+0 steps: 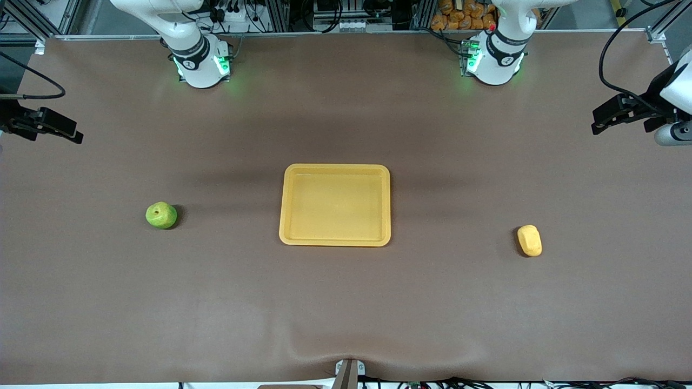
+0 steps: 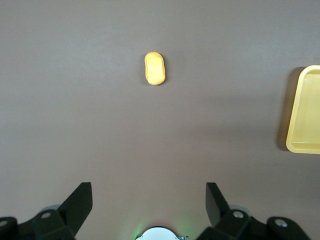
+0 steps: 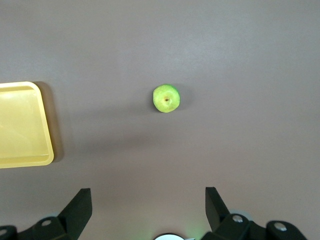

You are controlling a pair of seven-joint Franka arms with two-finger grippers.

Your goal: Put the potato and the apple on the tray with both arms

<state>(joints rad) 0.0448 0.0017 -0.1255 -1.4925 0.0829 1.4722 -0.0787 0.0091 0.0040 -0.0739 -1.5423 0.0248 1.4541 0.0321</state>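
Note:
The yellow-orange tray (image 1: 334,241) lies mid-table with nothing on it. The green apple (image 1: 161,215) rests on the table toward the right arm's end; it also shows in the right wrist view (image 3: 166,98). The oblong yellow potato (image 1: 529,240) rests toward the left arm's end and shows in the left wrist view (image 2: 155,68). My left gripper (image 1: 600,125) hangs high over the table edge at its end, open and empty (image 2: 149,192). My right gripper (image 1: 73,135) hangs high over its own end, open and empty (image 3: 148,197).
The tray's edge shows in the left wrist view (image 2: 305,110) and the right wrist view (image 3: 25,125). Brown table cover spreads around all three things. Both arm bases (image 1: 201,65) (image 1: 494,60) stand at the table's edge farthest from the front camera.

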